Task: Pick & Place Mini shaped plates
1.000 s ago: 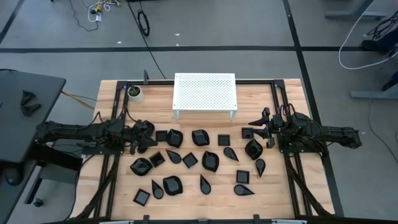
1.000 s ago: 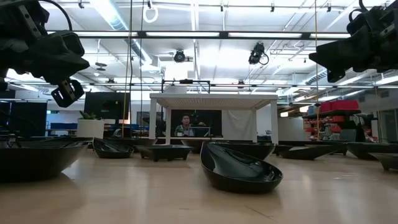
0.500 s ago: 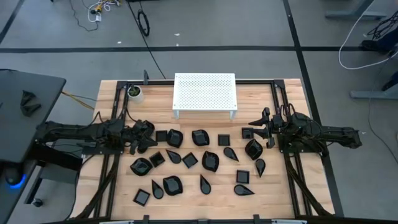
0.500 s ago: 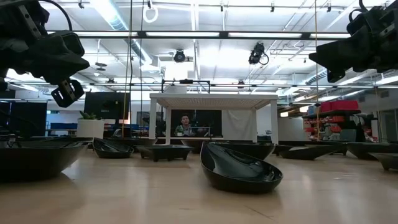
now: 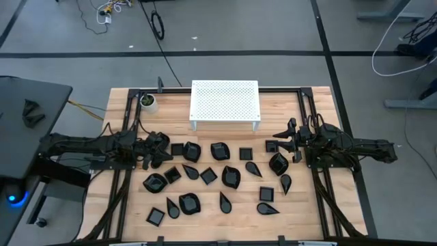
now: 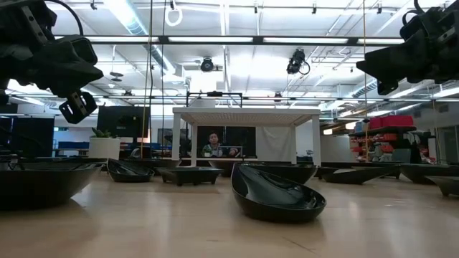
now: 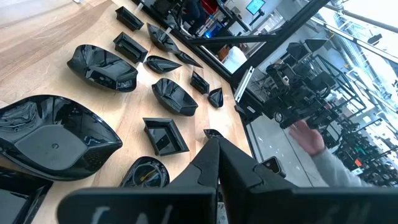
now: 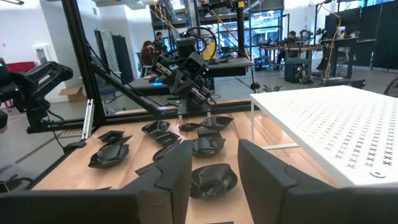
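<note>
Nothing has moved since the earlier frames; arms and dishes sit as before. Room: grey floor with black tape lines and loose cables, bright ceiling lights and shelving in low view, a person (image 6: 213,145) seated far behind. Light wooden table (image 5: 307,217) with black rails. White perforated stand (image 5: 225,102) at the far middle edge. Mini shaped plates (image 5: 231,177) scattered across the table centre between the arms. Small white cup (image 5: 147,102) at the far left corner. Left pincer (image 5: 158,149) pinched closed, empty, above the leftmost dishes. Right pincer (image 5: 289,139) fingers parted, empty, over the right dishes.
</note>
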Controlling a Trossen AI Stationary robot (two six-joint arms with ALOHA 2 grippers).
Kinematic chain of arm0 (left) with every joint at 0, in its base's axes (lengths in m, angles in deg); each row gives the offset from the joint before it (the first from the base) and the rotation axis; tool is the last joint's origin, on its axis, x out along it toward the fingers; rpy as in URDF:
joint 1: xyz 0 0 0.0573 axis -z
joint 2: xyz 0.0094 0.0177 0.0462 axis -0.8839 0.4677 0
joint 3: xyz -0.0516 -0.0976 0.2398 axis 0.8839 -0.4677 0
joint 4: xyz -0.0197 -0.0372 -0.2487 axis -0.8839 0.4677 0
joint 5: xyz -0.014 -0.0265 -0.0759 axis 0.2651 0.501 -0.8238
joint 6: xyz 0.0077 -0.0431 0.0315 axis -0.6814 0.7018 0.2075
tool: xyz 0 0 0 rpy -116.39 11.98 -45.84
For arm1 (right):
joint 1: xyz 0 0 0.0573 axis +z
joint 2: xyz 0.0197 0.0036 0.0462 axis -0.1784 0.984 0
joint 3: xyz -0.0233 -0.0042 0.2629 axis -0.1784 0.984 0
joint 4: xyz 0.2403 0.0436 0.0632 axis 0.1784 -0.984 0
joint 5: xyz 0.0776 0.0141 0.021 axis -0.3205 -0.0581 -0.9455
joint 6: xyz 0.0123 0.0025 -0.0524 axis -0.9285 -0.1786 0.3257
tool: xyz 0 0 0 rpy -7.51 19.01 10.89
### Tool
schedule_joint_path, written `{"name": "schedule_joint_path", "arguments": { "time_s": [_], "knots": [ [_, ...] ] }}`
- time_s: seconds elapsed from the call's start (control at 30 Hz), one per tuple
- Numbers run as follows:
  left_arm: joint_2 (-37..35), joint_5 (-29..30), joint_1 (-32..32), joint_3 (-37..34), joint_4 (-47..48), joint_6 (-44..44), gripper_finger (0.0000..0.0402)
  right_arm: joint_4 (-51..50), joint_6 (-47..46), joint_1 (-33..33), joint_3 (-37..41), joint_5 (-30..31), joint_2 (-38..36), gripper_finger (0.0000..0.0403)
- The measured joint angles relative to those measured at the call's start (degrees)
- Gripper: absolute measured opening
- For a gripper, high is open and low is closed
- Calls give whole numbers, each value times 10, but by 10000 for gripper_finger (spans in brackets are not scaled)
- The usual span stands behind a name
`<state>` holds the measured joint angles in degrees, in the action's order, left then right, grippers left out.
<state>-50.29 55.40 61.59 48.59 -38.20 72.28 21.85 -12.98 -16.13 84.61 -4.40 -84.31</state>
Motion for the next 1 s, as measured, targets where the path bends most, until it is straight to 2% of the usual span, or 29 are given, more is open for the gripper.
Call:
{"name": "schedule_joint_path", "arguments": {
  "time_s": [0.3,0.4,0.47,0.6,0.73,0.83,1.0],
  "knots": [
    [0,0,0,0,0,0,7,13,-7,0,0,0,0,135],
    [0,9,0,0,0,0,7,50,-79,0,0,0,0,135],
    [0,29,0,0,0,-1,7,89,-115,0,0,14,0,135],
    [0,92,0,0,-3,0,7,161,-179,0,0,91,0,135],
    [0,177,0,0,-3,-2,7,188,-216,6,0,39,7,135],
    [0,209,0,0,-2,-42,7,228,-262,18,0,8,36,135],
    [0,229,0,0,-2,-132,7,335,-323,47,-2,31,147,135]
  ]
}}
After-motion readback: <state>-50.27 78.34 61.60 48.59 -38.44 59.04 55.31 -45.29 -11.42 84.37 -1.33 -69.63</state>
